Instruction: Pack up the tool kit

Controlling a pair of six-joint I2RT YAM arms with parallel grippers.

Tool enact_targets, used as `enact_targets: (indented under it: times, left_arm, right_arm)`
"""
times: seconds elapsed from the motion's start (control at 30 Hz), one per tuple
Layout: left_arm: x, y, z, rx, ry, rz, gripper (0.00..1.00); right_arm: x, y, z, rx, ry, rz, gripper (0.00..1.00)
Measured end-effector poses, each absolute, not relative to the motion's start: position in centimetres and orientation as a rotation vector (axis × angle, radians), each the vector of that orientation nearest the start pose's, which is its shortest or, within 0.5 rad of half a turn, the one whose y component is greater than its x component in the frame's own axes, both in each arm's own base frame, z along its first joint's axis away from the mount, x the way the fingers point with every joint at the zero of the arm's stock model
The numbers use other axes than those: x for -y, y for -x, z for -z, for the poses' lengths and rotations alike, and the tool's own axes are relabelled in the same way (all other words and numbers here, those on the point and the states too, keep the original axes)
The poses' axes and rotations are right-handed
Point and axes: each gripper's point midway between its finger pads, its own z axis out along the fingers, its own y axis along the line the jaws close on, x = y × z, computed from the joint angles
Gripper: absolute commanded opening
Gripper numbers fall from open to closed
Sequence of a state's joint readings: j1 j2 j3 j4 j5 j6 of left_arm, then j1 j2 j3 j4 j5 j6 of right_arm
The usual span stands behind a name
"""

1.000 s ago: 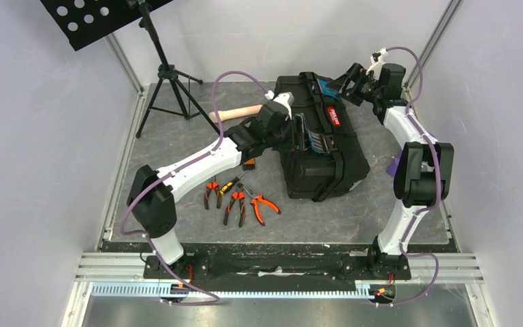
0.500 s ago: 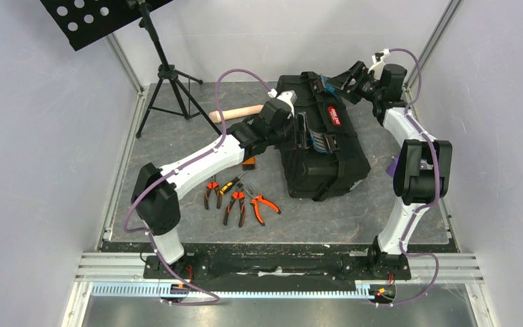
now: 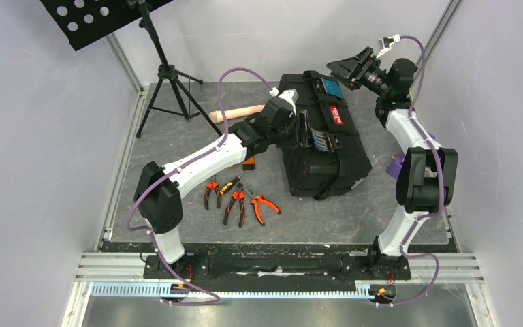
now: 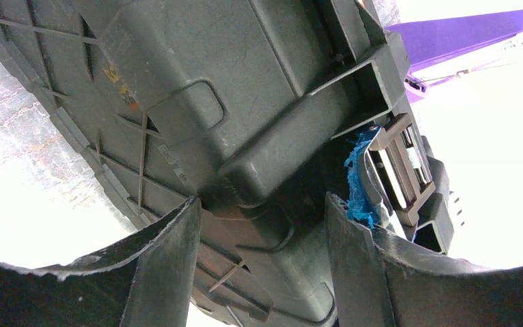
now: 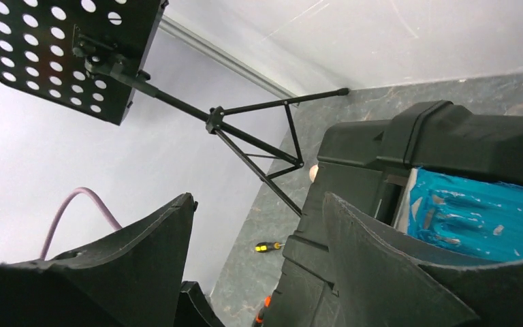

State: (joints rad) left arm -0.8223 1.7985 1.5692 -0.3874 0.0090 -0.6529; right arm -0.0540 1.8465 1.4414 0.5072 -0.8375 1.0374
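Both end effectors gaped wide. We saw the left end effector (image 4: 260, 204) straddling a rib of the toolbox (image 3: 334, 163). The right end effector (image 5: 259, 201) hung empty near its far end.

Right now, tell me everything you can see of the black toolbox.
The toolbox is a large black moulded-plastic case lying diagonally across the far middle of the table. On top sit a red-labelled handle, a clear-lidded compartment and one covered with blue film. The left gripper is at its left side, open fingers straddling a moulded ridge; the right gripper hovers apart from its far corner.
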Motion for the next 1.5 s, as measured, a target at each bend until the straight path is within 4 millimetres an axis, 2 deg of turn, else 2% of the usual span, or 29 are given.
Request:
enact_targets:
  times: [0.1,0.23,0.37,0.5,0.6,0.7,0.93,1.27,1.5]
  left_arm:
    - [39.8,-33.3,-20.4,-2.298,-0.2,0.817,0.68]
    - [40.1,-33.6,-20.5,-2.283,-0.197,0.824,0.68]
    - [40.1,-33.6,-20.5,-2.28,-0.197,0.825,0.68]
    - [40.1,-33.7,-20.5,-2.279,-0.197,0.825,0.68]
    - [40.1,-33.6,-20.5,-2.279,-0.197,0.825,0.68]
    - [40.2,-33.7,-20.4,-2.28,-0.197,0.824,0.68]
    - [40.4,-33.9,-20.4,-2.273,-0.197,0.828,0.68]
    - [40.5,-33.8,-20.4,-2.275,-0.199,0.828,0.68]
    - [40.5,-33.8,-20.4,-2.276,-0.199,0.826,0.68]
  right_arm:
    - [-12.5,-51.1,-33.0,-1.667,-0.111,-1.318,0.7]
    - [-11.2,-52.2,-32.0,-1.717,-0.13,-1.153,0.69]
    - [-8.5,-53.1,-29.2,-1.796,-0.196,-0.982,0.71]
    - [-6.9,-53.6,-26.4,-1.863,-0.238,-0.916,0.77]
    - [-6.6,-53.8,-24.2,-1.914,-0.261,-0.905,0.8]
    - [-6.8,-53.6,-22.8,-1.947,-0.273,-0.914,0.82]
    - [-7.6,-53.4,-21.9,-1.974,-0.254,-0.947,0.85]
    - [-7.5,-53.6,-21.6,-1.973,-0.247,-0.935,0.88]
    - [-8.9,-54.8,-22.5,-1.939,-0.197,-0.972,0.86]
